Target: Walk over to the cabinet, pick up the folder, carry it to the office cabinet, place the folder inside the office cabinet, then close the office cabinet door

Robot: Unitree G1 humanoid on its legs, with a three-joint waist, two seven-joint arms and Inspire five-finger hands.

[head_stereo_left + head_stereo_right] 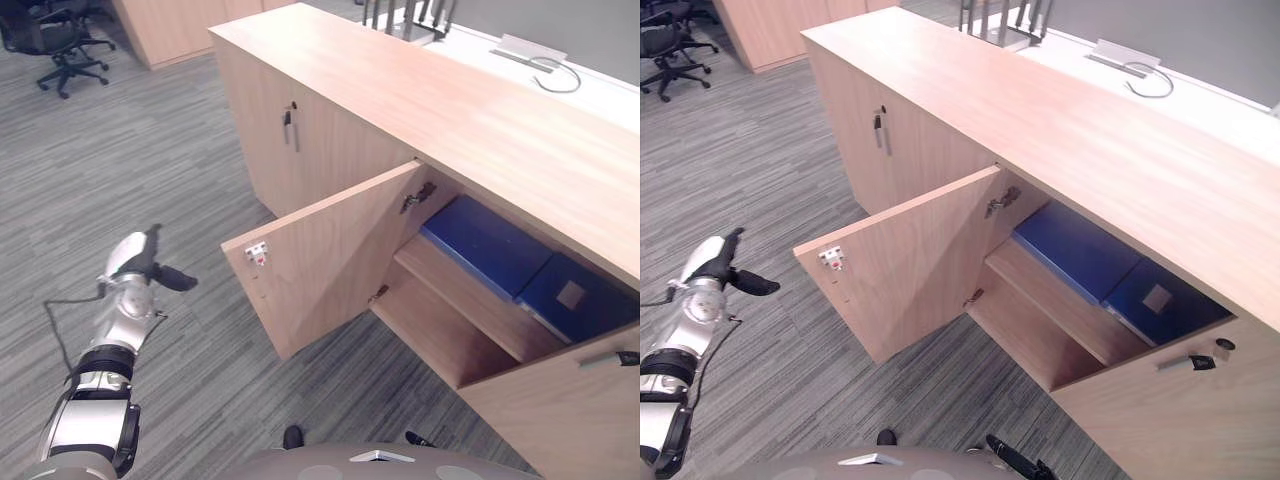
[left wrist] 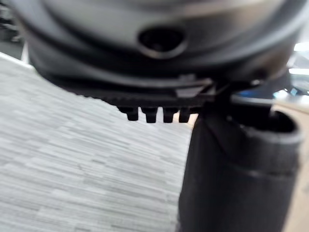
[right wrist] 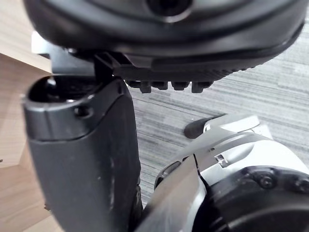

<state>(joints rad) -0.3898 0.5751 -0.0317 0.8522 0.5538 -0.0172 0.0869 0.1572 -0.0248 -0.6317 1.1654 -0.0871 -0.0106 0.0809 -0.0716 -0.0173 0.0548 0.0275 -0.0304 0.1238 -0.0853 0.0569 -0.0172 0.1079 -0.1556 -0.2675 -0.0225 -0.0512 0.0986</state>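
1. Two folders lie flat, side by side, on the upper shelf [image 1: 450, 295] inside the office cabinet [image 1: 450, 110]: a blue folder [image 1: 485, 245] towards the hinge side and a second blue folder [image 1: 590, 290] just beside it.
2. The second blue folder carries a small pale square label [image 1: 571, 294]. No writing on it can be read.
3. The left door [image 1: 330, 260] stands swung wide out towards the robot's left, its inner face showing, with a small white catch [image 1: 257, 252] near its free edge. The right door [image 1: 560, 420], with its bar handle [image 1: 612, 358], is shut.
4. The left robot hand [image 1: 140, 262] hovers over the carpet floor [image 1: 150, 160], well apart from the left door, fingers loosely spread and holding nothing.
5. The right robot hand [image 3: 169, 43] shows in its wrist view, also relaxed and empty.
6. With a folder apparently placed inside, the step in hand looks like closing the door. The next move probably calls for bringing the left robot hand to the door's outer face near the free edge and pushing it round until the catch meets.
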